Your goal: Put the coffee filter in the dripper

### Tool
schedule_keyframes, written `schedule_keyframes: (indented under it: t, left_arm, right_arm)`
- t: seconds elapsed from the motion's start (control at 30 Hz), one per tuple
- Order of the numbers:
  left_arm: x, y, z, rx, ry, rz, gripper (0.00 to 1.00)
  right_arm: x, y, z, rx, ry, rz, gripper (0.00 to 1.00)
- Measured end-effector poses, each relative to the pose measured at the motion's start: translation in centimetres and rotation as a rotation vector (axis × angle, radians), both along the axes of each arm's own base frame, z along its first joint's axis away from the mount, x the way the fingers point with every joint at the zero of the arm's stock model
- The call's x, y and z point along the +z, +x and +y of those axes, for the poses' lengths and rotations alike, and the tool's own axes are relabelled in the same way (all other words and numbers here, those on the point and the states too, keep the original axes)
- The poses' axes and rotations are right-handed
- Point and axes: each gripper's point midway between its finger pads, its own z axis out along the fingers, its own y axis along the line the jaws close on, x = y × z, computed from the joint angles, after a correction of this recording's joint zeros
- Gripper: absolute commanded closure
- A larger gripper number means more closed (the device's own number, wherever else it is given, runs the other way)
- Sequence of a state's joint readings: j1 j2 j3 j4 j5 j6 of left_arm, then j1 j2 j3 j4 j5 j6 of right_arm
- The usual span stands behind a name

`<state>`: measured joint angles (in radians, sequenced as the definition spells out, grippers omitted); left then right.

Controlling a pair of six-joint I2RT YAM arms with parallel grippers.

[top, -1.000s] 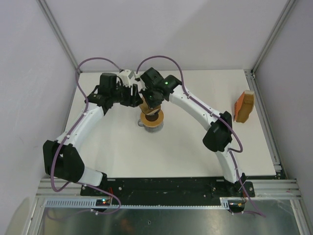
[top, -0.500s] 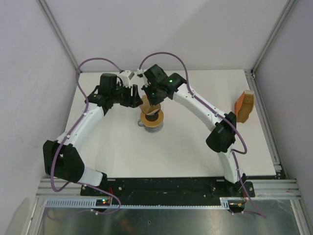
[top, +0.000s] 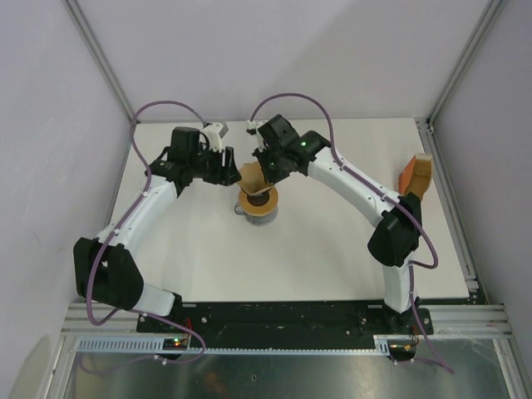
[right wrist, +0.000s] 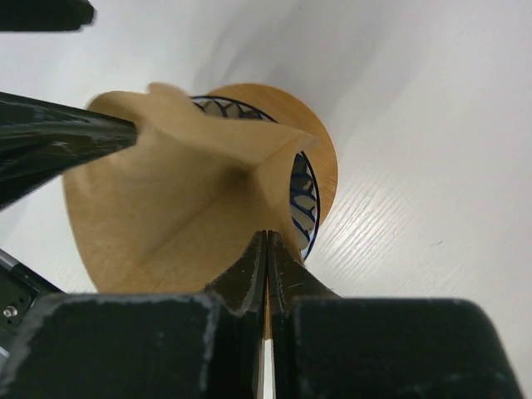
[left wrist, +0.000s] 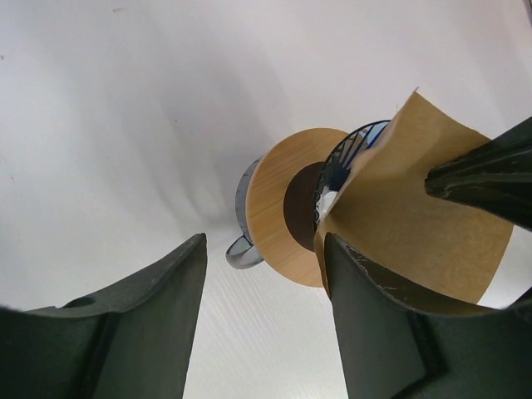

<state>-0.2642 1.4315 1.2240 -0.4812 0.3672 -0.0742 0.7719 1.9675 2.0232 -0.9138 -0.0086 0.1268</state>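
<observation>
Coffee filter (right wrist: 174,199) in right jaws, over dripper (right wrist: 301,199)

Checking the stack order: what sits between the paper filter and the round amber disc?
The dripper: its blue ribbed rim shows between the coffee filter and the amber disc in both wrist views.

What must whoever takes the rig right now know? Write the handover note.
Left gripper: open, one finger against the coffee filter.
Right gripper: shut on the filter's edge.
Dripper: sits on the amber disc.
Done: filter lifted, partly spread, held at the dripper's mouth.
Left: lower it in, seat it, release.
</observation>
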Motion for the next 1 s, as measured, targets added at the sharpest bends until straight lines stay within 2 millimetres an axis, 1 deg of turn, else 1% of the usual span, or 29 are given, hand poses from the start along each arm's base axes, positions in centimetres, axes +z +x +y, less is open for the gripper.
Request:
schedule_keyframes:
  t: [0.1,0.17,0.47,0.57,0.7,0.8,0.9,1.0]
  left_arm:
    - [-0.3,-0.1,0.0,-0.001,0.003,0.005,0.36]
    - [-0.3,-0.1,0.0,-0.003,0.002,0.005,0.37]
    - [-0.3,-0.1,0.0,-0.001,0.005,0.004,0.36]
    - [-0.3,-0.1,0.1,0.002,0.008,0.003,0.35]
    - [0.0,0.1,0.1,0.003,0.009,-0.003,0.32]
    - [0.8,0.4,0.0,0.002,0.003,-0.022,0.3]
    - [1.5,0.7,-0.1,0.002,-0.001,-0.04,0.29]
    - [2.0,0.8,-0.1,0.002,-0.004,-0.051,0.28]
  right_arm:
    - [-1.8,-0.3,-0.3,-0.003,-0.021,0.033,1.0]
    - [-2.2,-0.3,-0.2,-0.004,-0.016,0.038,1.0]
    - [-2.1,0.2,-0.1,-0.006,0.01,0.037,1.0]
    - [-1.3,0.3,0.0,-0.004,0.02,0.027,1.0]
    - [1.4,0.9,0.8,0.002,0.067,-0.024,1.0]
    - [3.2,1.2,1.2,0.007,0.098,-0.059,1.0]
    - [4.2,1.4,1.4,0.01,0.113,-0.078,1.0]
    - [4.5,1.5,1.4,0.011,0.117,-0.085,1.0]
